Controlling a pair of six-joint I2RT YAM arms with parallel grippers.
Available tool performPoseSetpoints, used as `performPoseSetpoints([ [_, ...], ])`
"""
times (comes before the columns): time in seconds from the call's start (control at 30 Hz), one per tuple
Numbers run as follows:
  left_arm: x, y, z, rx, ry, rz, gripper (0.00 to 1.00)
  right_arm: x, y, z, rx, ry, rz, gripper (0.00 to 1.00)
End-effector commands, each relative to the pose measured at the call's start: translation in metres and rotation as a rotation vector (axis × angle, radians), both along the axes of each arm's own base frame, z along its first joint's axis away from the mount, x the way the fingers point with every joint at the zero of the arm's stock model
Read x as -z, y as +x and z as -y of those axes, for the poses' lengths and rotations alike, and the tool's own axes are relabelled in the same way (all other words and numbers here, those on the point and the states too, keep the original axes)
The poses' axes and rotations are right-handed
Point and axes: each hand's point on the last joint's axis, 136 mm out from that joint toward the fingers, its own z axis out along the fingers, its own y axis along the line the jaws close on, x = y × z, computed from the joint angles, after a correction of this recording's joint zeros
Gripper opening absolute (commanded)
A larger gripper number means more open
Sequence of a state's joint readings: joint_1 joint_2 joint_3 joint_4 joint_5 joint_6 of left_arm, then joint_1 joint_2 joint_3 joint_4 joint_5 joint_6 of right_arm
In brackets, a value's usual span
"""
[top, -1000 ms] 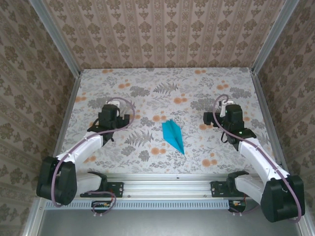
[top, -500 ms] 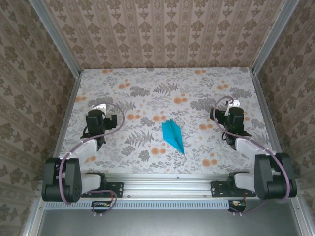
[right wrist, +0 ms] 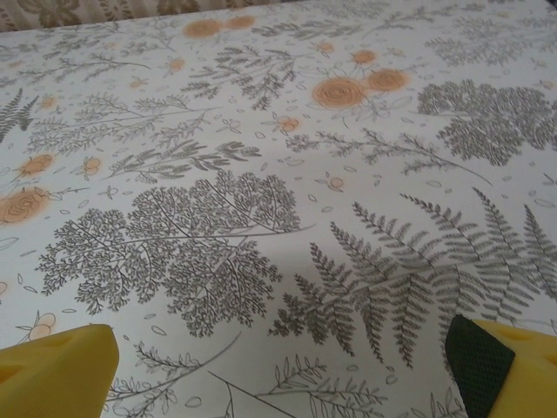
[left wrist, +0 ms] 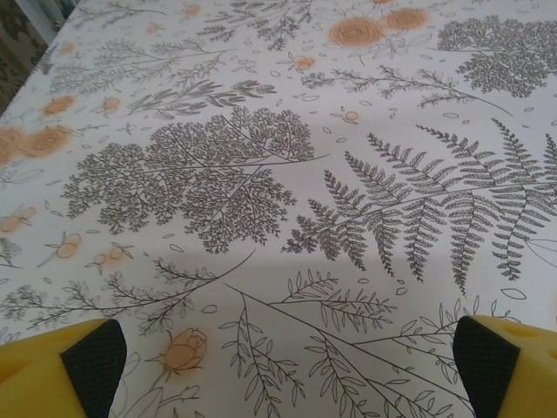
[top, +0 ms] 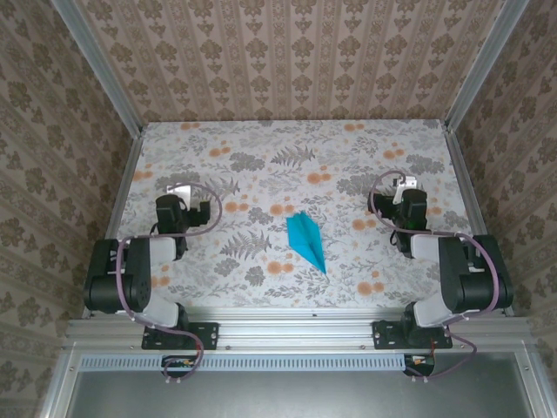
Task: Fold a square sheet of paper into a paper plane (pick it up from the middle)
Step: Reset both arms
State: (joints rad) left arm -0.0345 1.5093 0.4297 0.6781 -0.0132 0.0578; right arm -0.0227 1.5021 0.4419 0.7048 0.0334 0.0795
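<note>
The teal-blue paper plane [top: 306, 240] lies flat on the floral table near the middle, a narrow dart with its tip pointing toward the near right. My left gripper [top: 180, 193] sits at the left side of the table, well apart from the plane, its arm folded back. My right gripper [top: 404, 187] sits at the right side, also away from the plane. In the left wrist view the gripper [left wrist: 287, 366] is open, its yellow fingers [left wrist: 61, 370] wide apart over bare tablecloth. In the right wrist view the gripper [right wrist: 287, 370] is open too, nothing between its fingers [right wrist: 513, 366].
Patterned walls [top: 287, 61] close in the table on three sides, with metal posts at the back corners. An aluminium rail [top: 296, 326] runs along the near edge where both arm bases are bolted.
Both arms have drawn back and folded toward their bases, the left one moving left and the right one slightly right. The paper plane has not moved.
</note>
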Motion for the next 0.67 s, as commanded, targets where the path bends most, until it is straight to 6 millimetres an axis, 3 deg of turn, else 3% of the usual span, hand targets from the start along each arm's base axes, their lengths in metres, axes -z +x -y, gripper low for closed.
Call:
performPoseSetpoints([
  [0.0,-0.021,0.009,0.002,0.027,-0.004,0.119,1.00,-0.010,0.005,-0.012,-0.059,-0.025,0.095,1.00],
  [0.2,-0.020,0.009,-0.009,-0.045,0.006,0.126,1.00,-0.009,0.004,-0.012,-0.059,-0.025,0.087,1.00],
  [0.63,-0.020,0.010,-0.009,-0.046,0.001,0.124,1.00,-0.010,0.004,-0.012,-0.058,-0.027,0.090,1.00],
])
